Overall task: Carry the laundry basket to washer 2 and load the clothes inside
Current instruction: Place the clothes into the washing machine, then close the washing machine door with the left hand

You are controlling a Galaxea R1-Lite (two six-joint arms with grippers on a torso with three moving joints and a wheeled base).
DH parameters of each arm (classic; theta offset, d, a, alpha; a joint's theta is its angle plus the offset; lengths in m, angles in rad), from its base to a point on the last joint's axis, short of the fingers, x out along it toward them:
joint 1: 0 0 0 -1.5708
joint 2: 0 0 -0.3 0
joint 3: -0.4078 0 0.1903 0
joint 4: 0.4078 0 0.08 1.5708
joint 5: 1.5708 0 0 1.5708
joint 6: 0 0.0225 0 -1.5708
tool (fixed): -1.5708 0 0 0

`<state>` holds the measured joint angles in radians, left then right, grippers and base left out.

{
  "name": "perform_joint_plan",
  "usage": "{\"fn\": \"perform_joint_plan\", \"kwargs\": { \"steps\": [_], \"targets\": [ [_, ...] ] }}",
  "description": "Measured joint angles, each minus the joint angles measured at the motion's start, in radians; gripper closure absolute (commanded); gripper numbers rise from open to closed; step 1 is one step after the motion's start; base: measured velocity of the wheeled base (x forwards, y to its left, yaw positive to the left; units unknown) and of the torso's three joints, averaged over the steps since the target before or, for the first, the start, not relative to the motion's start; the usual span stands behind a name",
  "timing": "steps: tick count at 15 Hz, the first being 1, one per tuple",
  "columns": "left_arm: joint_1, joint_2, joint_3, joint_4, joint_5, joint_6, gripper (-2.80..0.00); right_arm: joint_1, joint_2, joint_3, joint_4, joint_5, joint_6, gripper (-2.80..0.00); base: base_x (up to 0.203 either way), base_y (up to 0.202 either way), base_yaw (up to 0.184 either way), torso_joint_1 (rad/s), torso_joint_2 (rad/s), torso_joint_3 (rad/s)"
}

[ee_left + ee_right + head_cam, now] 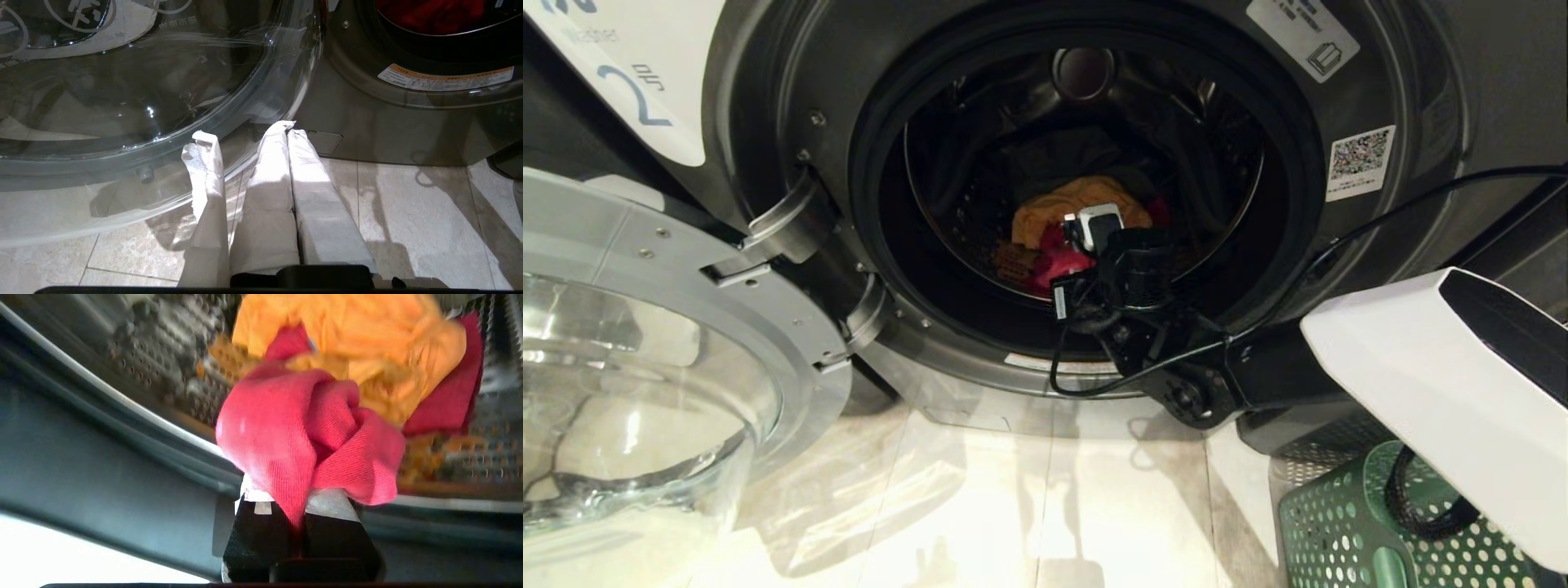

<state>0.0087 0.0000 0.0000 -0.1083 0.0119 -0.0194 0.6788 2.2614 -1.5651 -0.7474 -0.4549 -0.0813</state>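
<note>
The right pincer reaches through the open mouth of washer 2, pinching the pink-red fold of the clothes; the orange garment lies just behind in the drum. A white label reads "2". The green perforated basket sits on the floor at right. The left pincer hangs pressed together beside the glass door.

Washer 2 door open; pink-red and orange clothes in drum; green laundry basket on floor.

washer 2: dark grey, white label with blue numeral
clothes: pink-red with yellow-orange
laundry basket: green, dotted with round holes
floor: pale tiles
</note>
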Motion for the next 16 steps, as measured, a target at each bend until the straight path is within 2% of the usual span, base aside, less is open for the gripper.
{"fn": "perform_joint_plan", "kwargs": {
  "steps": [7, 8, 16],
  "targets": [
    [0.000, 0.000, 0.000, 0.000, 0.000, 0.000, 0.00, 0.005, -0.035, 0.075, 0.058, -0.089, 0.013, 0.00, 0.000, 0.000, 0.000, 0.000, 0.00, 0.000],
    [0.000, 0.000, 0.000, 0.000, 0.000, 0.000, 0.00, 0.005, -0.034, 0.077, 0.058, -0.093, 0.032, -2.80, 0.000, 0.000, 0.000, 0.000, 0.00, 0.000],
    [0.000, 0.000, 0.000, 0.000, 0.000, 0.000, 0.00, -0.004, -0.044, 0.076, 0.057, -0.091, 0.043, -2.80, 0.000, 0.000, 0.000, 0.000, 0.00, 0.000]
  ]
}}
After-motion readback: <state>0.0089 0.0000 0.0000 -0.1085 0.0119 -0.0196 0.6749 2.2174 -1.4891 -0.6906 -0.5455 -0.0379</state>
